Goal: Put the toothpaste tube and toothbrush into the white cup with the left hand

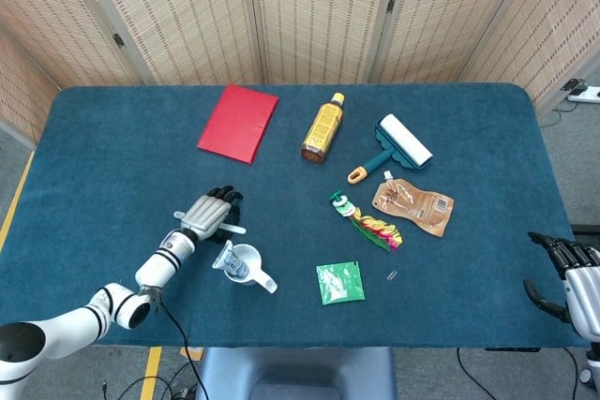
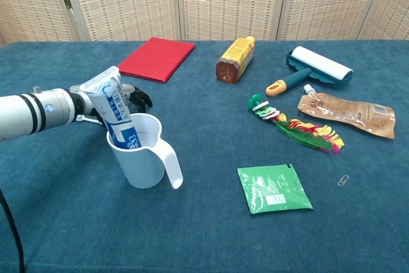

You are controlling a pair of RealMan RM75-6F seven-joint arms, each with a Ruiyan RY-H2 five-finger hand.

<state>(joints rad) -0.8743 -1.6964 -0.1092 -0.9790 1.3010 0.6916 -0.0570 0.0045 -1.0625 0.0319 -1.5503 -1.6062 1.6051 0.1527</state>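
Observation:
The white cup (image 2: 144, 158) (image 1: 244, 262) stands near the table's front left, its handle toward the front right. The toothpaste tube (image 2: 115, 110) (image 1: 228, 261) stands tilted inside it, flat end up and to the left. The white toothbrush (image 1: 238, 229) lies on the cloth just behind the cup, and its other end (image 2: 84, 118) sticks out to the left. My left hand (image 1: 208, 211) (image 2: 131, 95) lies over the toothbrush's middle with dark fingers curled down; the grip is hidden. My right hand (image 1: 565, 270) hangs off the table's front right corner, holding nothing.
A red booklet (image 1: 238, 123), a brown bottle (image 1: 322, 126) and a lint roller (image 1: 397, 144) lie at the back. A feather toy (image 1: 366, 222), a brown pouch (image 1: 413, 206), a green sachet (image 1: 339, 282) and a paper clip (image 1: 392, 275) lie right of the cup.

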